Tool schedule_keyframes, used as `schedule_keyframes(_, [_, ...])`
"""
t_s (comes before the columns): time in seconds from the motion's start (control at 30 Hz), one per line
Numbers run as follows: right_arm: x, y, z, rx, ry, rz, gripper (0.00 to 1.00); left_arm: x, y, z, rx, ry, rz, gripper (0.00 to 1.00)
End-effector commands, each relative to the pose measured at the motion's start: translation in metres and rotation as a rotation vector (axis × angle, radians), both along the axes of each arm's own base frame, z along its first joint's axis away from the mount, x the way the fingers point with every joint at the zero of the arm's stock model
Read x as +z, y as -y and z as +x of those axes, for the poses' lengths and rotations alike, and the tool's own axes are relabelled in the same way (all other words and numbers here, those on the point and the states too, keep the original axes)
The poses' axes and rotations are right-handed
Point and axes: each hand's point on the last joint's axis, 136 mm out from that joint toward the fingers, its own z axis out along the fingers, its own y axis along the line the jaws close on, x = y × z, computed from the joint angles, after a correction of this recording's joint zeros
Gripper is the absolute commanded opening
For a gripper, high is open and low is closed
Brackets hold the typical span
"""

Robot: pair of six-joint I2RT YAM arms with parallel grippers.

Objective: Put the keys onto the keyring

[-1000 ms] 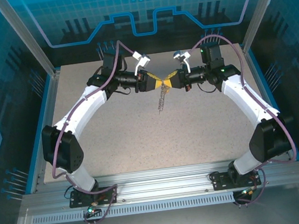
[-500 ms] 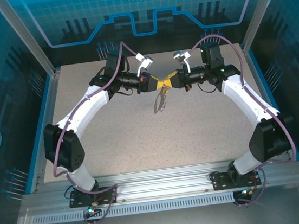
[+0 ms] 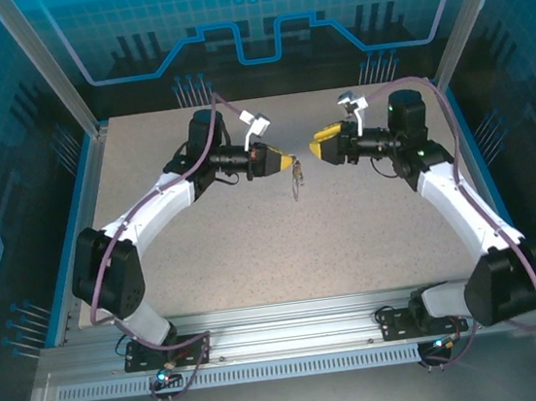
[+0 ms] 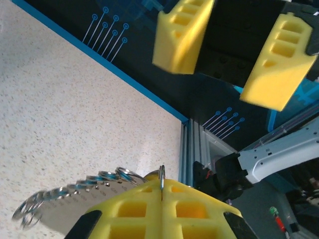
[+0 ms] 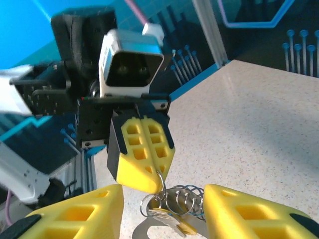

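Observation:
My left gripper (image 3: 292,162) is held above the middle of the table (image 3: 255,251), shut on a thin silvery ring (image 4: 161,175) of the keyring (image 3: 294,184). The keyring hangs below that gripper. In the right wrist view the chain of silvery rings (image 5: 185,199) and the small key (image 5: 172,222) with its yellow head dangle under the left gripper (image 5: 158,175), and a grey strap curve (image 5: 141,228) shows below them. My right gripper (image 3: 313,146) stands open a short way to the right, facing the left one. Its fingers (image 4: 182,32) are spread wide and touch nothing.
Blue rails (image 3: 87,198) and aluminium posts (image 3: 46,66) border the speckled table. Both arms arch in from the near edge, and bare tabletop lies between them in front of the grippers.
The right gripper has let go of the keyring, opened and drawn back to the right. The left gripper keeps the ring, and the keyring now hangs from it alone.

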Motion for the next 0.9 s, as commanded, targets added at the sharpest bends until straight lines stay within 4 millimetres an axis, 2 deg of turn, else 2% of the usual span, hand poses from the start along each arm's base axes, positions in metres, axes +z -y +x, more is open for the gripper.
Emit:
schedule_keyframes(0.0, [0.009,0.014,0.005,-0.150,0.040,0.057,0.50,0.044,-0.001,-0.008,0.012,0.100,-0.117,0.00])
schedule_keyframes(0.07, [0.007,0.018,-0.003,-0.194,0.058,0.080,0.53,0.047,-0.002,-0.010,0.017,0.095,-0.138,0.00])
schedule_keyframes(0.13, [-0.007,0.019,-0.012,-0.211,0.041,0.086,0.57,0.051,-0.001,-0.015,0.010,0.091,-0.156,0.00])
schedule_keyframes(0.33, [-0.012,0.008,-0.035,-0.158,0.109,0.081,0.62,0.060,0.004,-0.028,-0.019,0.091,-0.169,0.00])
schedule_keyframes(0.67, [-0.017,-0.024,-0.043,-0.070,0.139,0.067,0.62,0.057,0.012,-0.036,-0.042,0.087,-0.150,0.00])
schedule_keyframes(0.87, [-0.025,-0.031,-0.039,-0.062,0.120,0.054,0.61,0.059,0.014,-0.038,-0.048,0.089,-0.145,0.00])
